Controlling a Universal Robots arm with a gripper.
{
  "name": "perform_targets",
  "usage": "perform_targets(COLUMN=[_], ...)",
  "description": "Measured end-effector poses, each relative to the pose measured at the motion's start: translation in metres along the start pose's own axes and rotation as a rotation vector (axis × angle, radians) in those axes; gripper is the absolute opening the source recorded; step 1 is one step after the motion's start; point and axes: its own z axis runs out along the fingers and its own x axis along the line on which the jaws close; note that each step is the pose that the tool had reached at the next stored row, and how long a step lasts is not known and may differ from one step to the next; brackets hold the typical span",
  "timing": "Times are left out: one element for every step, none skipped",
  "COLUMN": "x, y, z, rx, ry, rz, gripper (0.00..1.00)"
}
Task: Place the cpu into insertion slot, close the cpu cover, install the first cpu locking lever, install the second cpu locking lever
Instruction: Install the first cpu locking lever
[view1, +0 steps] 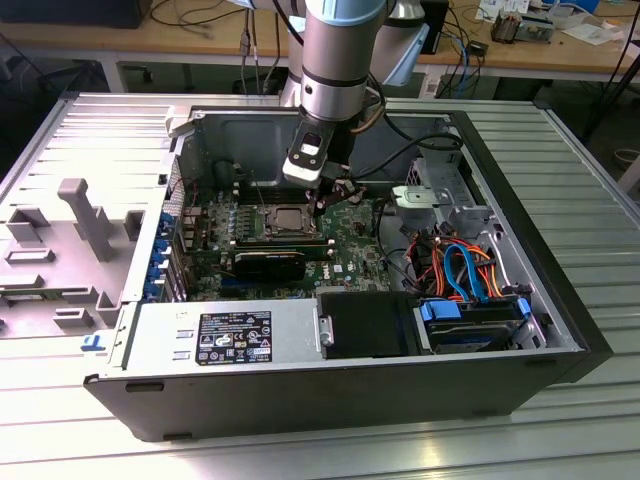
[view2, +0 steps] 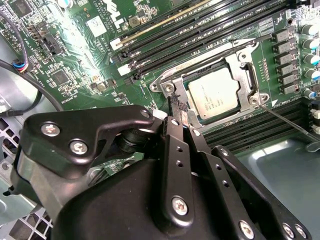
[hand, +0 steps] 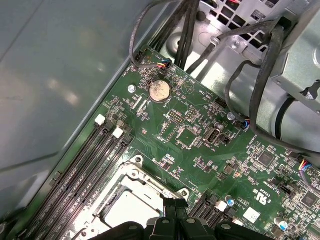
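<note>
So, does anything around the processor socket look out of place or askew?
One thin locking lever juts out from a corner of the cpu cover, slanting across the dark slots instead of lying along the frame.

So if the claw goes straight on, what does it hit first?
Likely the near corner of the silver frame around the chip; depth unclear, could be the green board beside it.

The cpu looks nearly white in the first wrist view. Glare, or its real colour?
Glare: in the first wrist view the cpu is washed out by reflected light; in the second wrist view its top is evenly dull grey; in the exterior view, darker grey.
</note>
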Motion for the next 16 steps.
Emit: perform_targets(x=[0.0, 0.0, 0.0, 0.0, 0.0, 0.0, 0.0, 0.0, 0.0, 0.0, 0.0, 0.0, 0.0, 0.0, 0.0, 0.0], y=[0.0, 0.0, 0.0, 0.0, 0.0, 0.0, 0.0, 0.0, 0.0, 0.0, 0.0, 0.0, 0.0, 0.0, 0.0, 0.0], z=[0.0, 0.0, 0.0, 0.0, 0.0, 0.0, 0.0, 0.0, 0.0, 0.0, 0.0, 0.0, 0.0, 0.0, 0.0, 0.0], rx=[-0.0001, 0.0, 0.0, -0.0001, 0.0, 0.0, 0.0, -0.0001, 0.0, 0.0, 0.0, 0.0, 0.0, 0.0, 0.0, 0.0], ry=[-0.0001, -0.0001, -0.0002, -0.0002, -0.0002, -0.0002, -0.0002, -0.0002, -0.0003, -0.0003, -0.0003, -0.0003, -0.0004, -0.0004, -0.0004, -0.0004], rz=[-0.001, -0.002, -0.003, -0.003, -0.004, -0.004, -0.004, -0.005, -0.005, -0.006, -0.006, -0.007, -0.008, -0.008, -0.009, -0.009], gripper=[0.11, 0.11, 0.11, 0.11, 0.11, 0.11, 0.11, 0.11, 0.11, 0.11, 0.11, 0.11, 0.11, 0.11, 0.11, 0.11])
